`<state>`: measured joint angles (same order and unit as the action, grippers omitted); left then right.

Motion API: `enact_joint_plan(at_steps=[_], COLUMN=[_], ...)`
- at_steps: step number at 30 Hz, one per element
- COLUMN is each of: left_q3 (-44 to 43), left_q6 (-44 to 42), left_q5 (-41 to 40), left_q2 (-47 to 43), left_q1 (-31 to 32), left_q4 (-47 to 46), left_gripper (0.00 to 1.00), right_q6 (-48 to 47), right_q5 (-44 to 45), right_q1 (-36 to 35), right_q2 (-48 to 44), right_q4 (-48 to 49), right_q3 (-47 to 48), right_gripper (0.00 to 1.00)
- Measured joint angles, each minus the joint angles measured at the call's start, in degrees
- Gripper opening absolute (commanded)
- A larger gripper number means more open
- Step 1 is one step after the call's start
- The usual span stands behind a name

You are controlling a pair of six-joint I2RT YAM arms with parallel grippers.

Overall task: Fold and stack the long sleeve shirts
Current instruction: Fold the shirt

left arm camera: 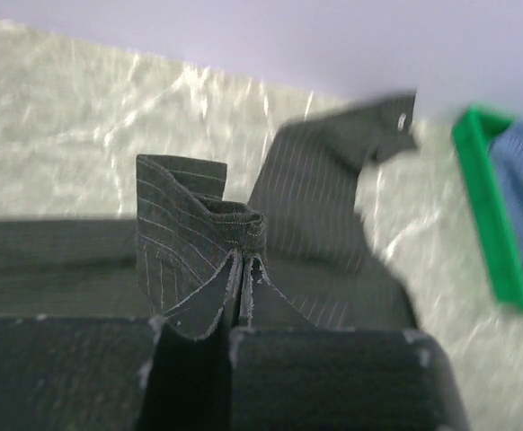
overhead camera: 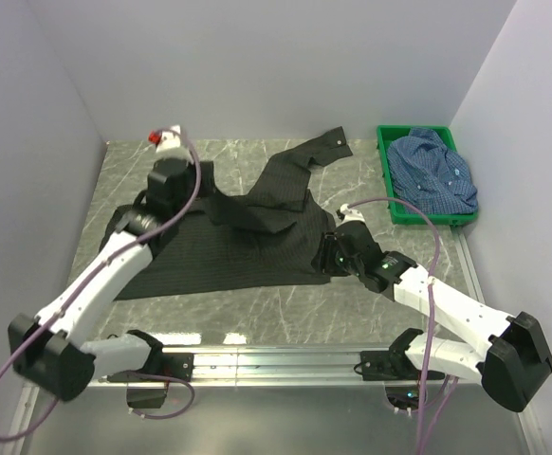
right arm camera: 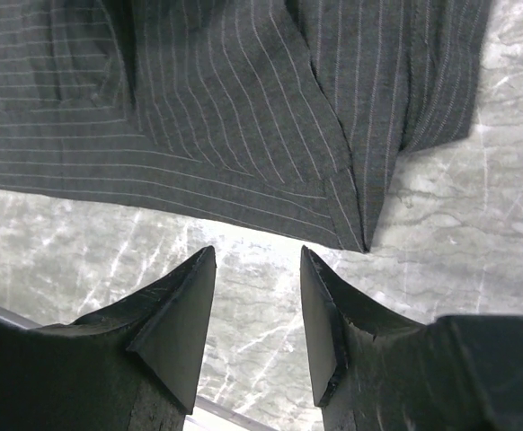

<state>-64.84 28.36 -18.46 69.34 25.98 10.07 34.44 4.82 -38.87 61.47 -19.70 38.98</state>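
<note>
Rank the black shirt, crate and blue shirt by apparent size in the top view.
1. black shirt, by far the largest.
2. crate and blue shirt: near alike, since the shirt almost fills the crate; not ranked.

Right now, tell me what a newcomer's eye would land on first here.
The black pinstriped cloth shirt sprawls across the middle of the marbled table, one sleeve flung toward the back. The left gripper is shut on a raised fold of it; the right gripper hangs open just off its hem. At the far right, a crumpled blue checked shirt fills a green plastic crate.
</note>
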Motion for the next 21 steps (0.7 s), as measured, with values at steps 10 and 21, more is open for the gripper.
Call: enact_joint_plan(at_steps=[10, 21], left_q3=[25.81, 44.72], left_q6=[1.42, 28.39], left_q5=[2.16, -5.31], left_q2=[-22.10, -46.75], left_q1=[0.00, 0.00], left_q4=[-1.79, 11.19], left_gripper=[0.00, 0.07], right_q6=[0.42, 0.20], right_q5=[-2.14, -4.46], right_q1=[0.00, -0.15], right_q2=[0.70, 2.05], right_q4=[3.85, 6.69], right_q3=[-0.11, -0.13], right_gripper=[0.49, 0.49])
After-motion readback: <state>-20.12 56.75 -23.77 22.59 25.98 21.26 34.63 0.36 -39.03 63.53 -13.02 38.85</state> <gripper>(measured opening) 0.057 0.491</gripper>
